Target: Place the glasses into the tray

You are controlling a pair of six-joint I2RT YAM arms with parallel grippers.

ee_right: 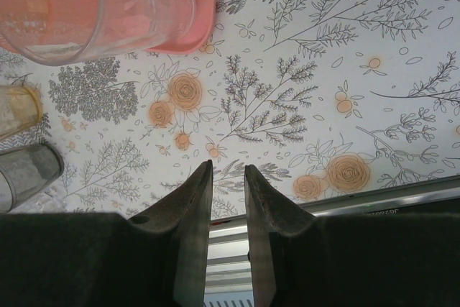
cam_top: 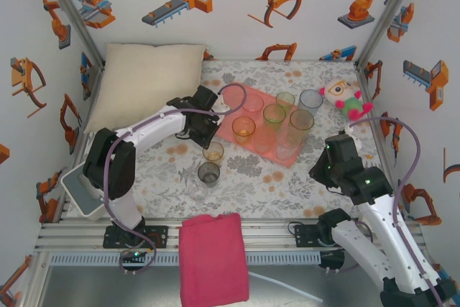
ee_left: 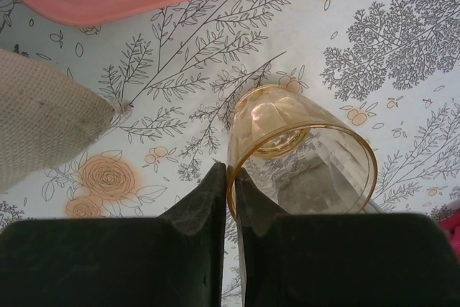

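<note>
The salmon-pink tray (cam_top: 237,98) lies at the back middle of the table with several tinted glasses standing in it, among them an orange one (cam_top: 244,129) and a green one (cam_top: 274,115). In front of it on the table stand an amber glass (cam_top: 213,152), a smoky grey glass (cam_top: 208,172) and a clear glass (cam_top: 195,188). My left gripper (cam_top: 208,136) is shut on the amber glass (ee_left: 302,156), one finger inside and one outside its near rim (ee_left: 231,170). My right gripper (ee_right: 228,167) hangs open over bare cloth near the front edge, holding nothing.
A cream pillow (cam_top: 147,80) fills the back left and a plush toy (cam_top: 345,97) lies at the back right. A magenta folded cloth (cam_top: 213,257) hangs over the front rail, and a white bin (cam_top: 79,192) sits at the left.
</note>
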